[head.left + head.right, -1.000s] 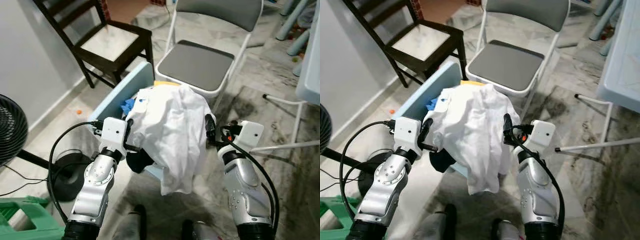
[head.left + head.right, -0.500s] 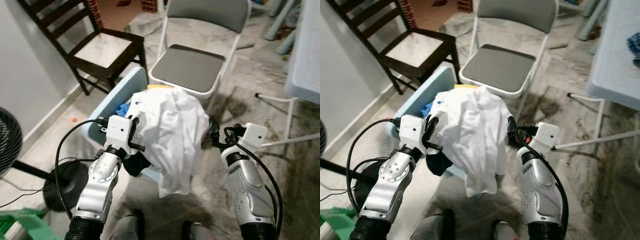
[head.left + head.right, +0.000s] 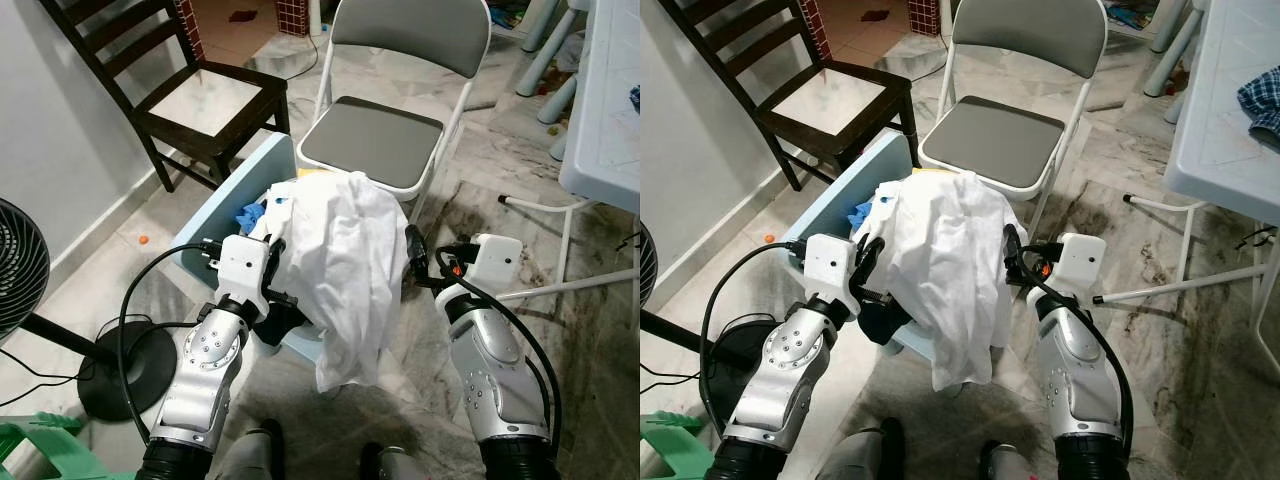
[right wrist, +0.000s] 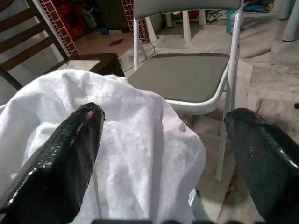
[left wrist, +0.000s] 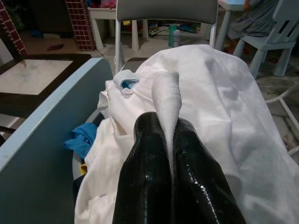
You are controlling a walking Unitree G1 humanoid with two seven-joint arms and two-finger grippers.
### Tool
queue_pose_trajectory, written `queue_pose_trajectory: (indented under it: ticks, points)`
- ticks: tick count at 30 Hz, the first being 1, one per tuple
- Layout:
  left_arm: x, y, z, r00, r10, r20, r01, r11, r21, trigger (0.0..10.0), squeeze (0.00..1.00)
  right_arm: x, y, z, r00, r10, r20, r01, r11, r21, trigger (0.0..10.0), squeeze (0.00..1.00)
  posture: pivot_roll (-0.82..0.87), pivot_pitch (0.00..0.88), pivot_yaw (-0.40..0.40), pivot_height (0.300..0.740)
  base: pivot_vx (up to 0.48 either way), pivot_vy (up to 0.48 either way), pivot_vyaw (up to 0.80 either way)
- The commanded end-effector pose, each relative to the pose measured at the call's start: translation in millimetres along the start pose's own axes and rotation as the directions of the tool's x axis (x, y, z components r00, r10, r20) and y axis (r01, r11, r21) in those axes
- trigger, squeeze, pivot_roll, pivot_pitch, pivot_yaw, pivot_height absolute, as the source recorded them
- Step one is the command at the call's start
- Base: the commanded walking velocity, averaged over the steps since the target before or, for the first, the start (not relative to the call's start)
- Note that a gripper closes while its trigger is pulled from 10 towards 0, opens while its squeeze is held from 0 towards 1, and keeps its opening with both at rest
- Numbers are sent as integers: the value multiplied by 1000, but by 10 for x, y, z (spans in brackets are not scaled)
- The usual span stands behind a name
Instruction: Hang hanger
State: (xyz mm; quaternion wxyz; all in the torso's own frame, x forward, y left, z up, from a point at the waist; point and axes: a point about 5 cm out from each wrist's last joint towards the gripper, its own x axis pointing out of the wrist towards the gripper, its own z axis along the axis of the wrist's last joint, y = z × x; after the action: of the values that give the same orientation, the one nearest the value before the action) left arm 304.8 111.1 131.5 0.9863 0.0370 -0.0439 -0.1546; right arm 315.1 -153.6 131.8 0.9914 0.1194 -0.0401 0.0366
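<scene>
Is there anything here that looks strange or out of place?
The white shirt hangs bunched and crumpled, pinched by the left hand, no hanger visible. An orange scrap lies on the floor.

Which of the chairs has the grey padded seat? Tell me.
The white-framed folding chair, standing just beyond the white shirt. The dark wooden chair to its left has a pale, hard seat and slatted back.

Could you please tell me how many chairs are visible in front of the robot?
3: a dark wooden chair by the wall on the robot's left, a grey folding chair straight ahead, behind the blue basket, and a small pale blue chair farther back on the right. Others may be hidden.
</scene>
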Motion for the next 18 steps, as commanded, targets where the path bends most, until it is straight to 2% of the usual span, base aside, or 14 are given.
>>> queue_pose_trajectory:
  ticks: [1, 9, 11, 18]
  points:
    - [-8, 13, 17, 1000, 3, 12, -3, 1000, 2, 10000, 0, -26, -36, -45, 1000, -10, -24, 10, 1000, -7, 10000, 0, 133, 244, -12, 740, 0, 0, 0]
    - [5, -2, 25, 1000, -8, 16, 8, 1000, -3, 10000, 0, -23, -76, -22, 1000, -20, -20, 20, 1000, -15, 10000, 0, 126, 243, -11, 740, 0, 0, 0]
    - [13, -1, 27, 1000, -10, 17, 11, 1000, -5, 10000, 0, -18, -87, -14, 999, -27, -18, 26, 1000, -12, 10000, 0, 125, 242, -8, 740, 0, -262, 0]
    - [23, 3, 21, 1000, -15, 14, 15, 1000, -3, 10000, 0, -23, -81, -22, 999, -29, -21, 29, 1000, -9, 10000, 0, 125, 241, -7, 740, 0, -293, -530]
